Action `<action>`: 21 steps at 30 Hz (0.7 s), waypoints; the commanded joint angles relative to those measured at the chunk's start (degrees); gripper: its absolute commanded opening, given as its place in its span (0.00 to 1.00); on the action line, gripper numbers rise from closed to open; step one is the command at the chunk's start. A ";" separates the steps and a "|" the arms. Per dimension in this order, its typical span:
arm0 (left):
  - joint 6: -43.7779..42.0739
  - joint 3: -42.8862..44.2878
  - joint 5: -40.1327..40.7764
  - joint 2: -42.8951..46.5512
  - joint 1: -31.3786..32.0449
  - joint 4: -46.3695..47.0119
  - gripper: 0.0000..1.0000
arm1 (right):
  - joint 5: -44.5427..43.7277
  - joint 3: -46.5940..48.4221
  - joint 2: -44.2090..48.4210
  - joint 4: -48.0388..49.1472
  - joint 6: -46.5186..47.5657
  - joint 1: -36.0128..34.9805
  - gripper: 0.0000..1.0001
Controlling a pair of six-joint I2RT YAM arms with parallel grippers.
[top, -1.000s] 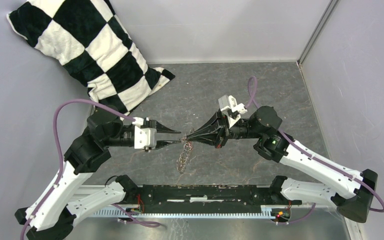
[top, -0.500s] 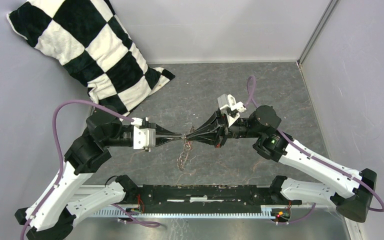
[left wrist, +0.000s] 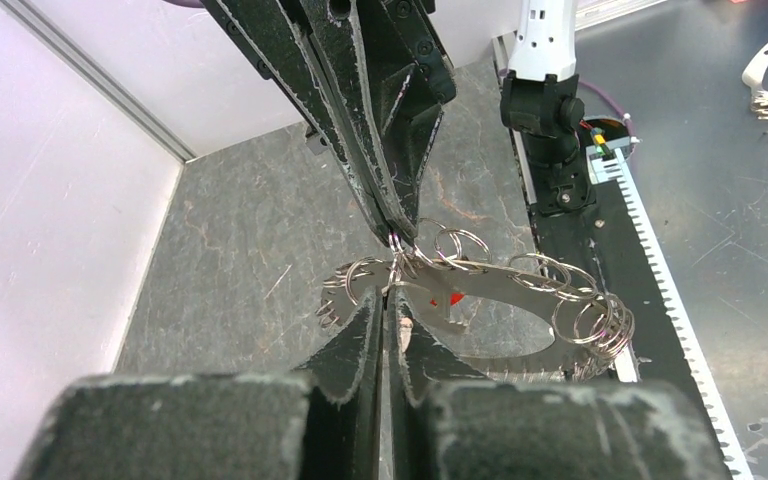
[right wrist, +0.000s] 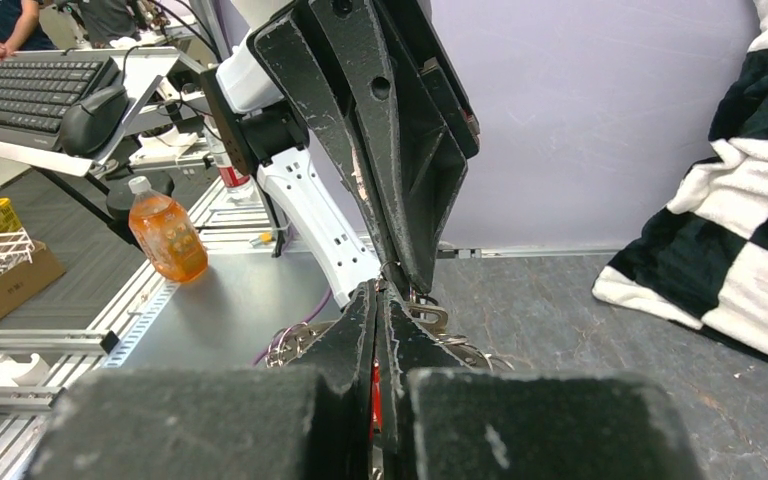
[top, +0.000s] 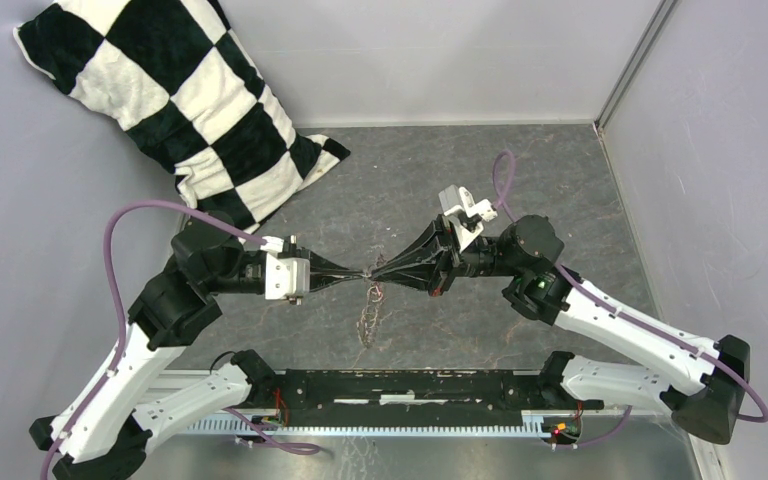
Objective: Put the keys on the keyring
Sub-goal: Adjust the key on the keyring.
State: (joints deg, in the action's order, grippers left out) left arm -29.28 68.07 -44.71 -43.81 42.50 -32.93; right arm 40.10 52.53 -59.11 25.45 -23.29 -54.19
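Observation:
The keyring (top: 369, 312), a chain of small silver rings with a red tag (left wrist: 453, 297), hangs in the air between both grippers. My left gripper (top: 359, 273) and right gripper (top: 373, 272) meet tip to tip above the table's middle. In the left wrist view my left gripper (left wrist: 392, 292) is shut on a ring of the keyring (left wrist: 535, 285), and the right fingers (left wrist: 380, 190) pinch it from above. In the right wrist view my right gripper (right wrist: 381, 292) is shut. A small grey slotted piece that looks like the key (right wrist: 428, 316) sits just beside its tips.
A black-and-white checked cushion (top: 175, 100) leans in the back left corner. Grey walls close the back and right sides. The black rail (top: 410, 385) with the arm bases runs along the near edge. An orange bottle (right wrist: 165, 235) stands off the table.
My left gripper was open one second ago and has since shut at the right gripper's tips. The hanging keyring has stayed at the same height. Both arms have barely moved.

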 commanded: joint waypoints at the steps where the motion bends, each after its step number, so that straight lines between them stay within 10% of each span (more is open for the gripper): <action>1: -1.55 -0.04 -0.74 0.34 0.13 1.37 0.05 | -0.84 -0.58 0.11 5.83 -1.80 0.13 0.00; 21: -14.43 -4.44 -2.91 4.56 0.13 1.40 0.02 | -7.24 -8.76 0.79 22.32 -13.24 0.15 0.00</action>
State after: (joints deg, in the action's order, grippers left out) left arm -38.24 64.23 -45.60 -40.27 42.50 -32.82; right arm 36.32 44.77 -58.98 37.47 -31.73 -54.24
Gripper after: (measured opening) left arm 0.033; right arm 0.007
